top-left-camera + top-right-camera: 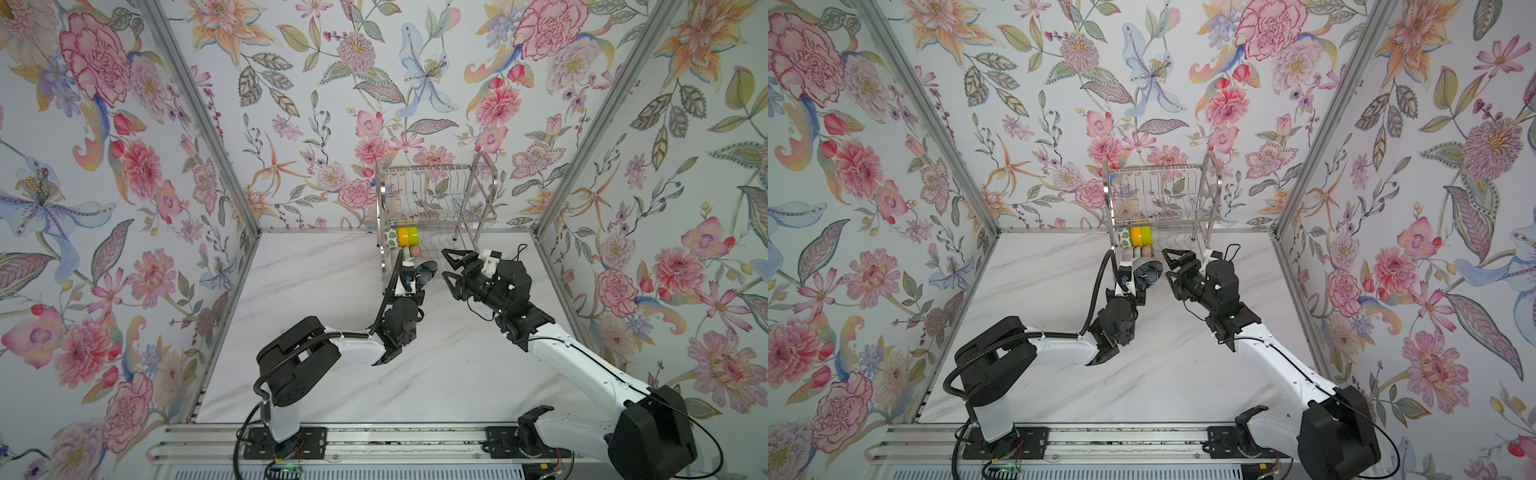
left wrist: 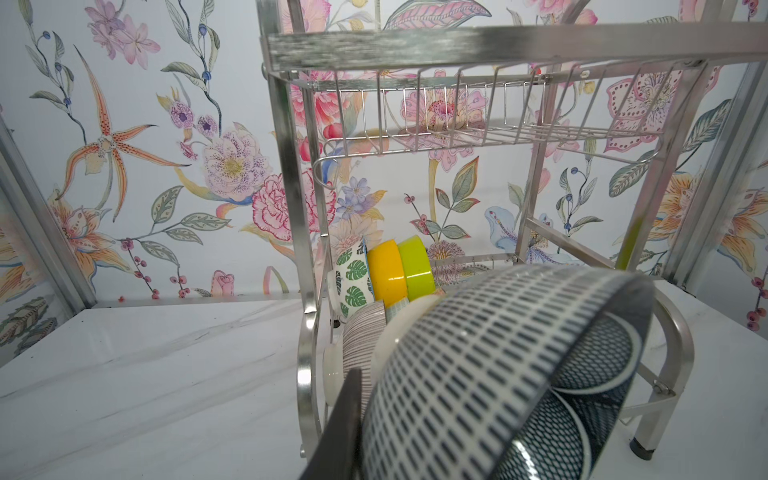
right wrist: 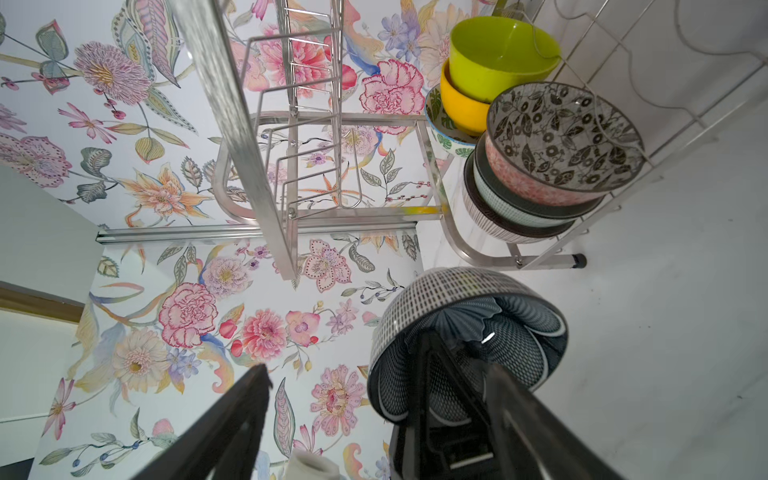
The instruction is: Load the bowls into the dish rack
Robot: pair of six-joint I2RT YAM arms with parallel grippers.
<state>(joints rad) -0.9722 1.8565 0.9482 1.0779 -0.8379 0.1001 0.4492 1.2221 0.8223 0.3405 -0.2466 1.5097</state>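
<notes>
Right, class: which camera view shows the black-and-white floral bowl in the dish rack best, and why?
The right wrist view: the floral bowl sits close and almost whole, leaf-patterned inside and pink outside clear. In both top views it is a tiny speck. In the left wrist view the held bowl hides it.

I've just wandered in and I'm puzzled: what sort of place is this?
Probably a staged robot test booth, not a real kitchen: flowered wall panels in bare metal framing, two robot arms mounted on a rail, and one dish rack on a marble-look tabletop.
</notes>
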